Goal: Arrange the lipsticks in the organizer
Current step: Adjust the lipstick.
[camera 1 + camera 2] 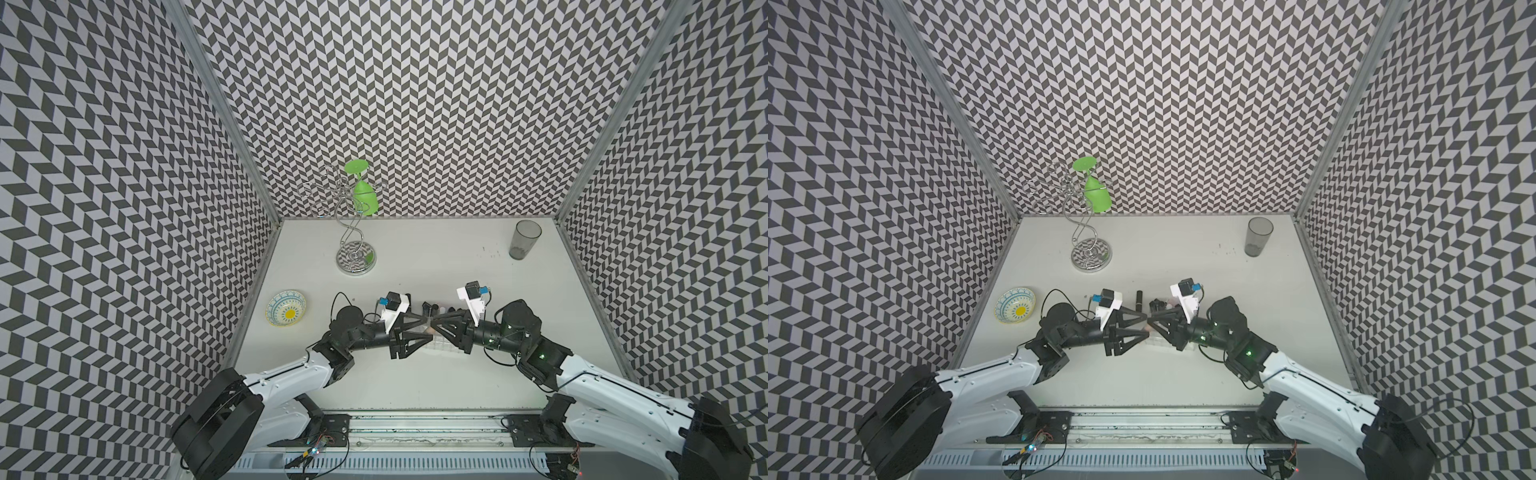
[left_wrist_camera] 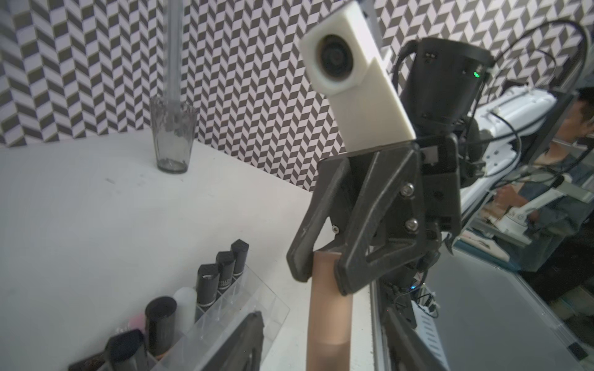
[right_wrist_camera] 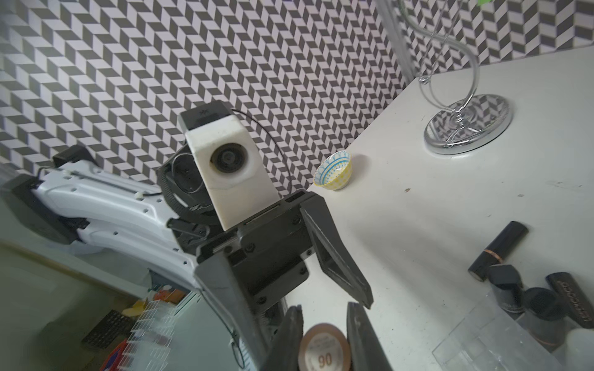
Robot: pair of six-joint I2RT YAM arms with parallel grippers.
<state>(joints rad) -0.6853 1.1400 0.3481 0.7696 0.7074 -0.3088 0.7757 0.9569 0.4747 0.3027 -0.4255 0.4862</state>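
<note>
A beige lipstick (image 2: 328,308) is held in the air between the two arms, over the near end of the clear organizer (image 2: 244,298). My right gripper (image 3: 324,308) is shut on one end of it, and the round end label shows between its fingers. My left gripper (image 2: 323,316) stands open around the other end, both fingers clear of the tube. In both top views the grippers meet tip to tip (image 1: 431,326). Several black lipsticks (image 2: 207,282) and a white-capped one (image 2: 186,305) stand in the organizer cells. One black lipstick (image 3: 498,250) lies on the table beside it.
A grey tumbler (image 1: 524,240) stands at the back right. A chrome wire stand (image 1: 356,257) carrying a green glass is at the back left. A patterned bowl (image 1: 286,308) sits at the left edge. The table's front edge and rail lie at the near side, under the arms.
</note>
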